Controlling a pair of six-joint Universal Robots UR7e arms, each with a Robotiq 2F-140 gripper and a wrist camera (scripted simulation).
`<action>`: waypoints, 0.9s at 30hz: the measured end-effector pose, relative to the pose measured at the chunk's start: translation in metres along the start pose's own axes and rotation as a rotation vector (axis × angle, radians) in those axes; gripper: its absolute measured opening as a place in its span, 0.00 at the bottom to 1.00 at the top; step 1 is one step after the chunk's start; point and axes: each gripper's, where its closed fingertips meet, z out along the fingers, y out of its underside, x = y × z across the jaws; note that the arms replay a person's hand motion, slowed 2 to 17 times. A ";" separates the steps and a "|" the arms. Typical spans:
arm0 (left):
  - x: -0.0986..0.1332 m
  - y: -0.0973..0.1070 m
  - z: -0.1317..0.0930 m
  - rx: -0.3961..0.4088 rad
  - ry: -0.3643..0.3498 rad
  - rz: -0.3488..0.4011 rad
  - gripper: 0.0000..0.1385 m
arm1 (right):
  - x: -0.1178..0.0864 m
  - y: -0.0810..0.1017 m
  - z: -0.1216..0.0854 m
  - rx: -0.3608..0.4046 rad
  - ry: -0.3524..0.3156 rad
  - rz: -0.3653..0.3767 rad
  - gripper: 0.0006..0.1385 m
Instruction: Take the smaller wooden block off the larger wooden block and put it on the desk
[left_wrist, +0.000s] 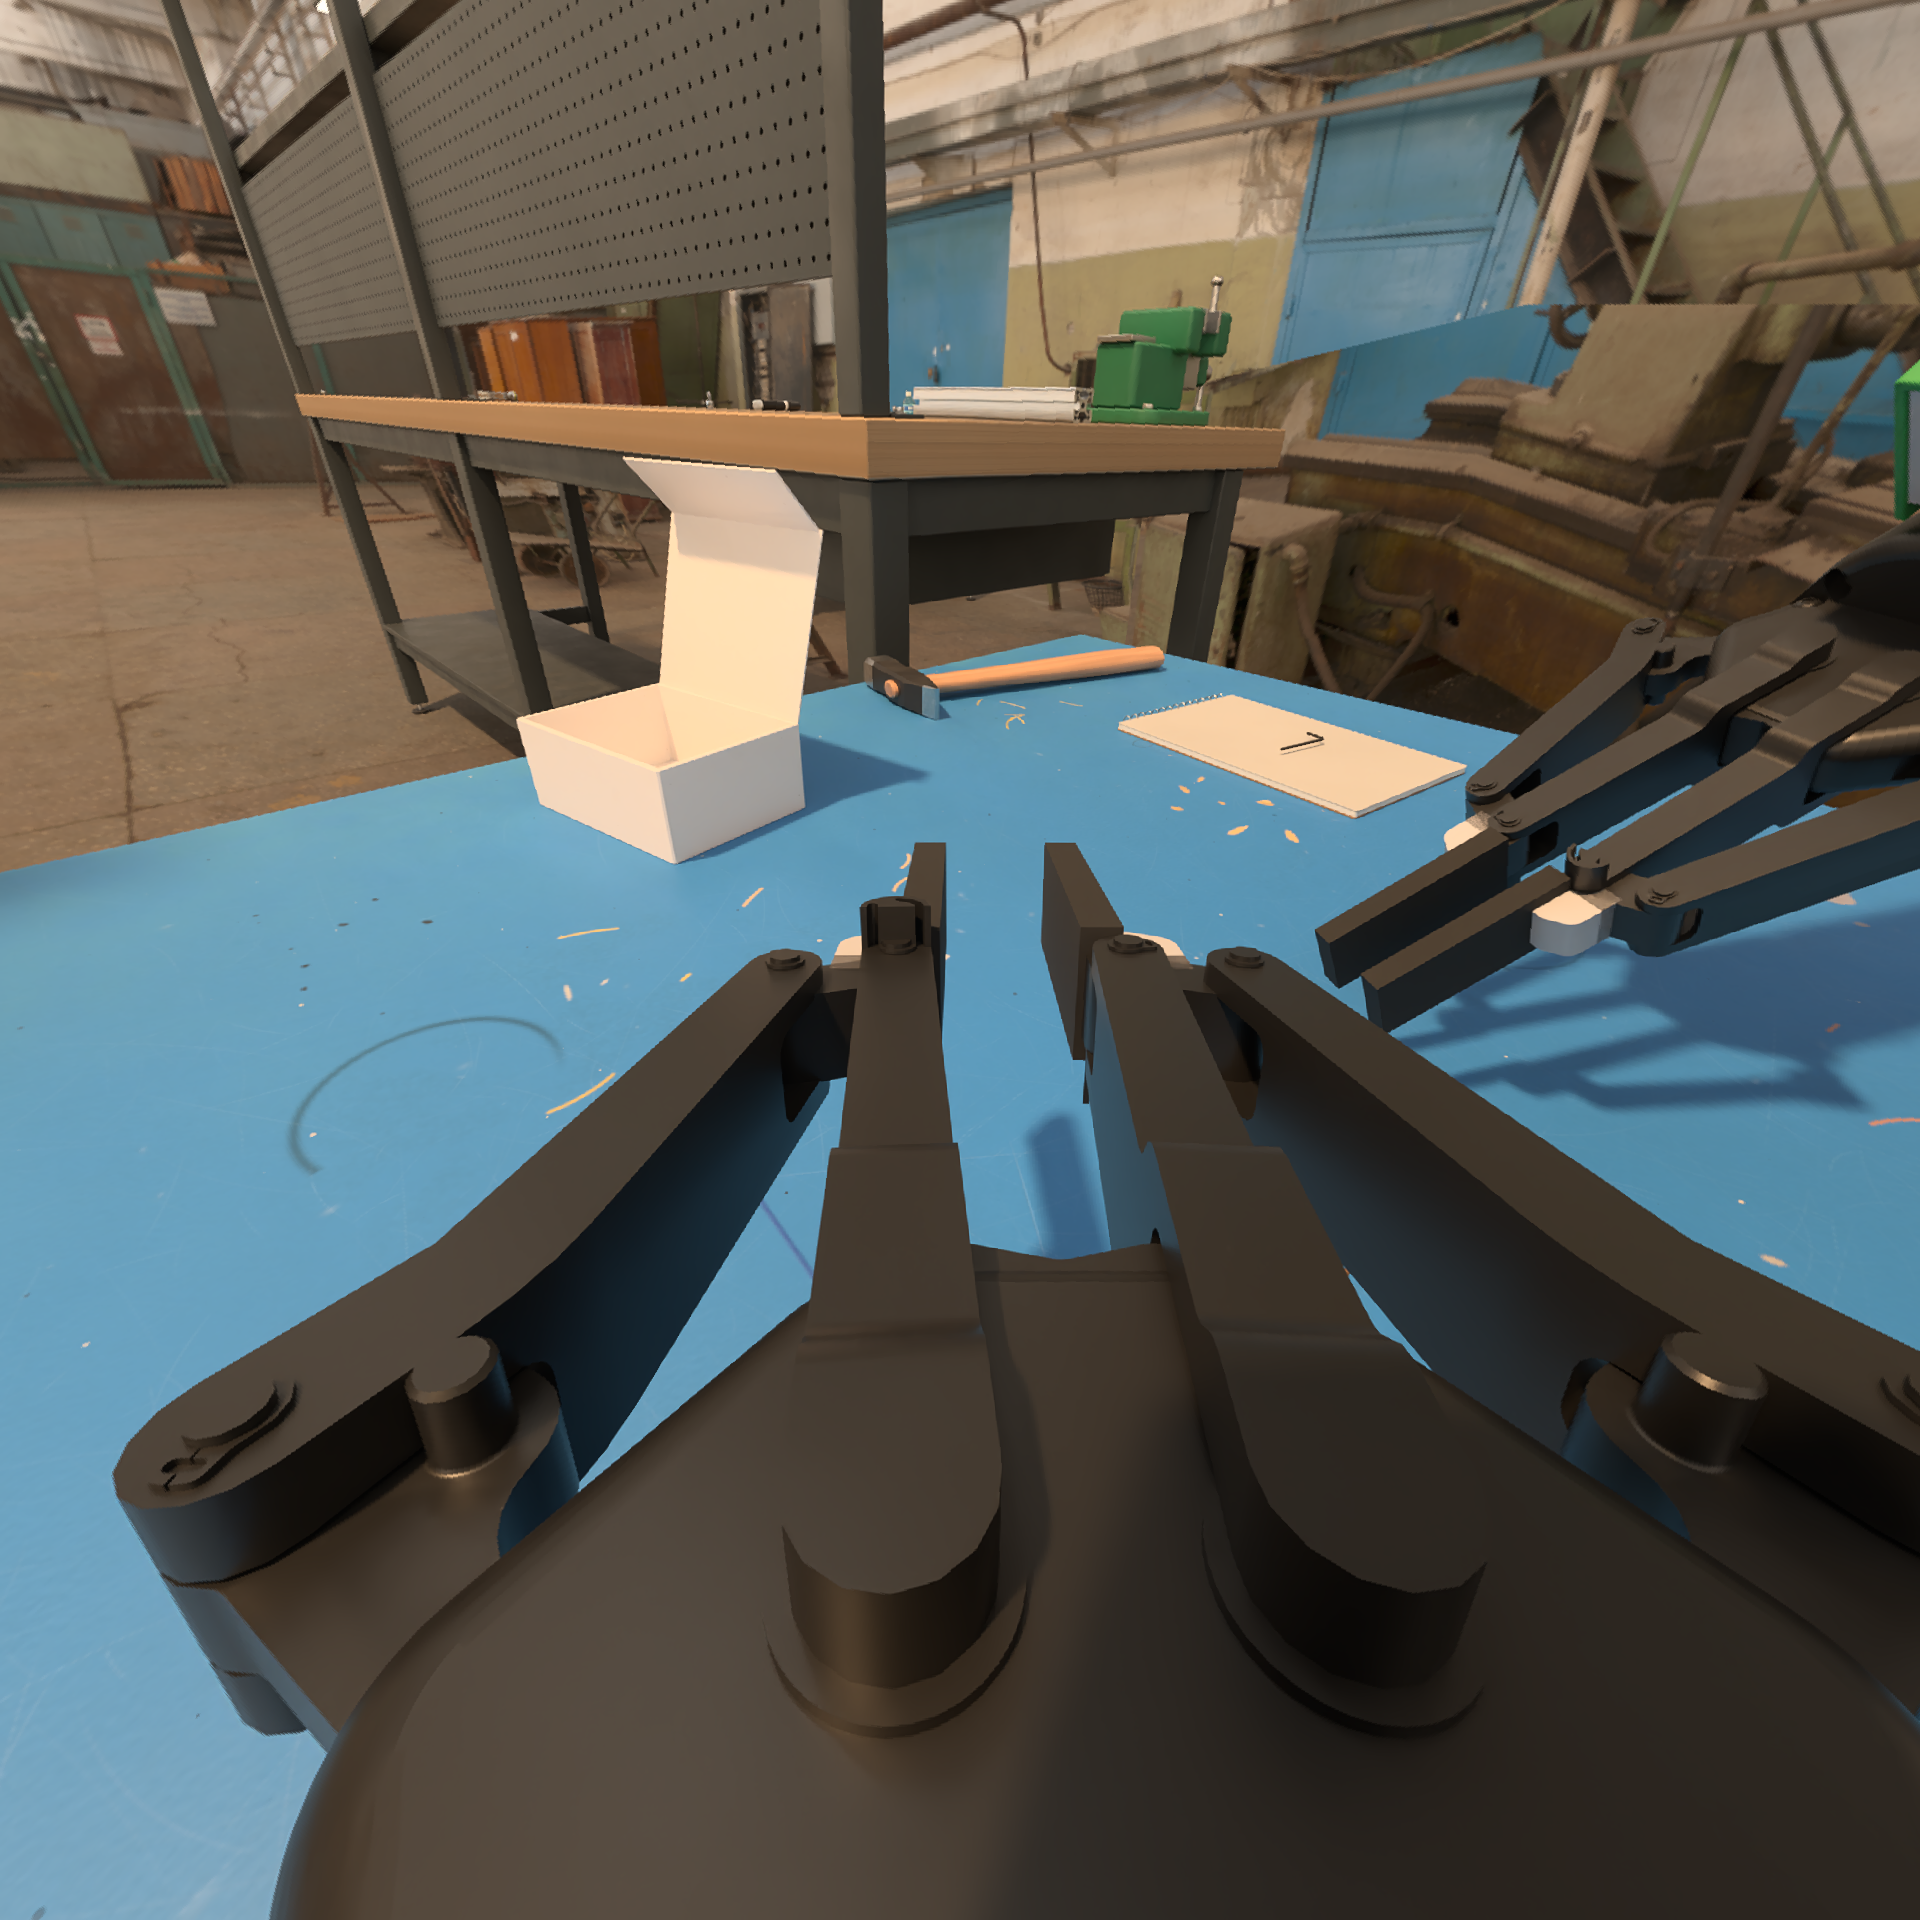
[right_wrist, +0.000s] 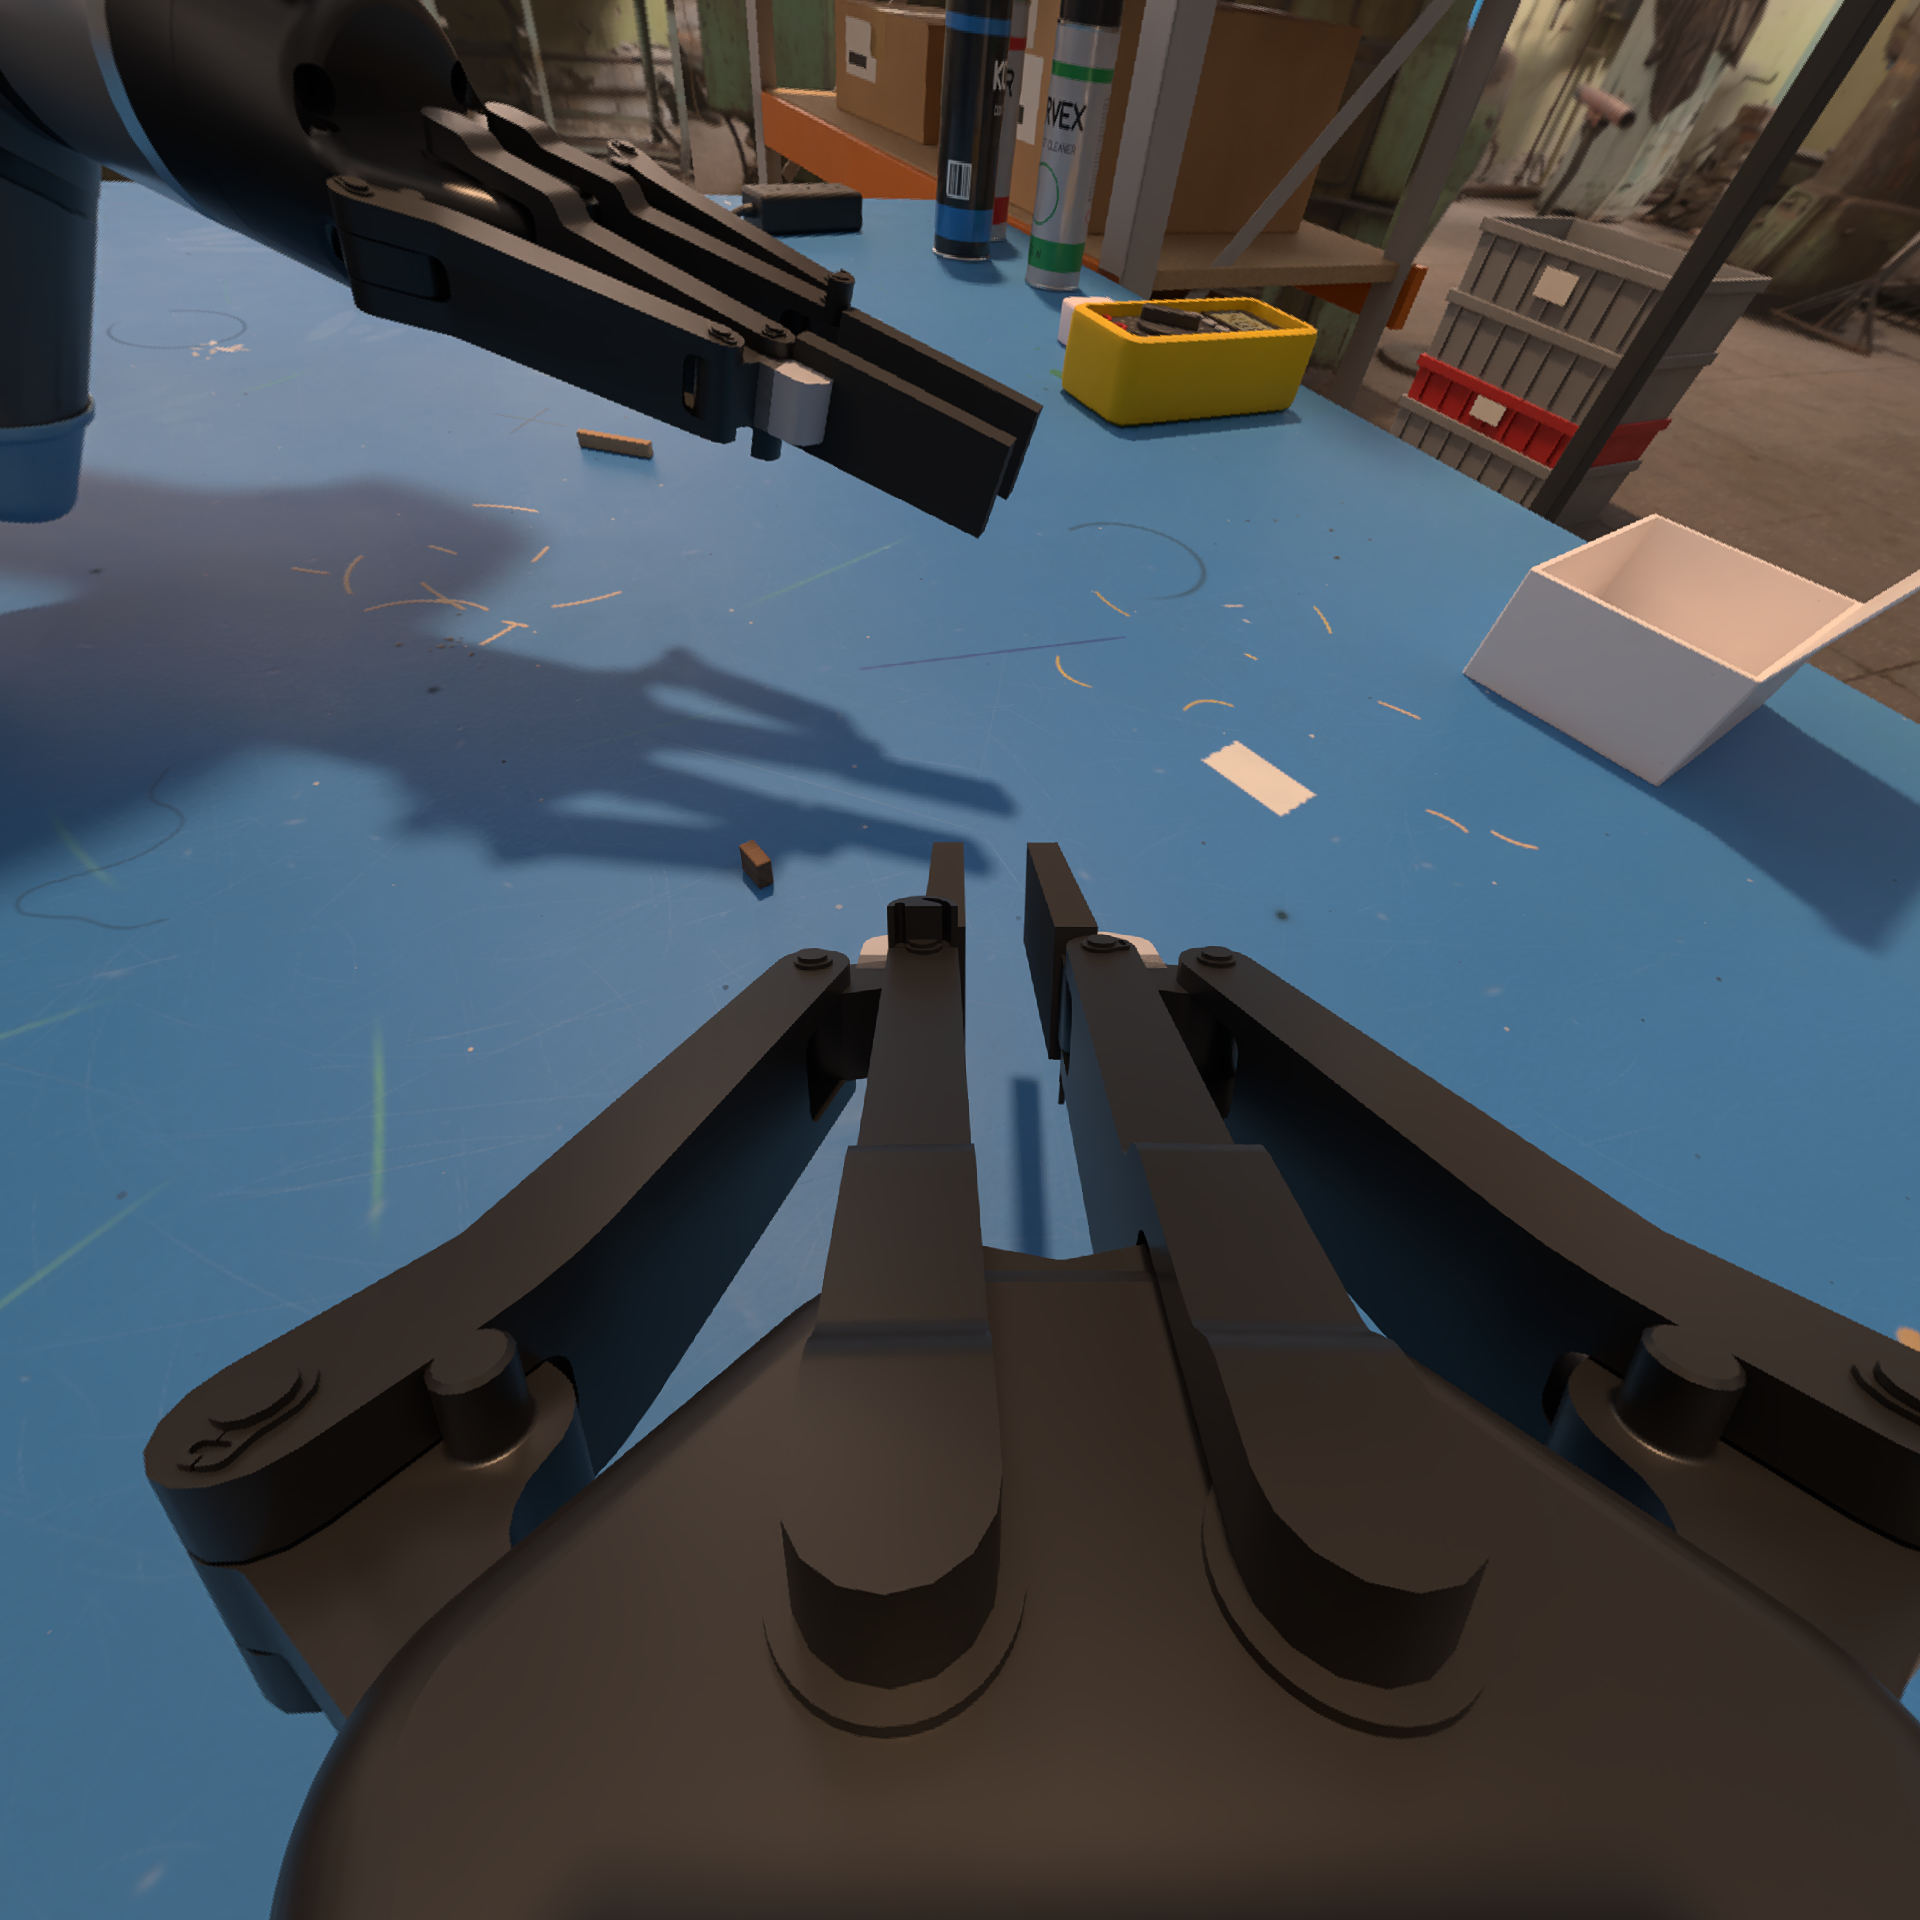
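A small brown wooden block (right_wrist: 756, 864) lies on the blue desk (right_wrist: 312, 1091), just ahead and left of my right gripper (right_wrist: 992, 862). A longer, flat wooden block (right_wrist: 615, 444) lies on the desk farther back left, apart from the small one and beneath my left gripper (right_wrist: 1003, 483). Neither block shows in the left wrist view. My left gripper (left_wrist: 994, 862) hovers over bare desk, its jaws drawn close with nothing between them. My right gripper, also seen from the left wrist view (left_wrist: 1351, 971), is likewise drawn close and empty.
An open white box (left_wrist: 665, 769) (right_wrist: 1652, 665) stands near the desk's edge. A hammer (left_wrist: 1018, 675) and a notepad (left_wrist: 1288, 753) lie at the far side. A yellow bin (right_wrist: 1184, 358), spray cans (right_wrist: 971, 125) and a white tape strip (right_wrist: 1257, 779) are there too.
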 end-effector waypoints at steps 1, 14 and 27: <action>0.000 0.000 0.000 0.001 0.000 -0.002 0.18 | 0.000 0.000 -0.001 -0.001 -0.001 -0.001 0.11; 0.000 0.002 0.000 -0.013 0.006 -0.009 0.18 | -0.003 0.001 -0.005 0.000 -0.056 0.018 0.10; 0.005 0.013 0.003 -0.087 0.022 -0.011 0.20 | -0.016 0.017 0.004 -0.097 -0.112 -0.014 0.10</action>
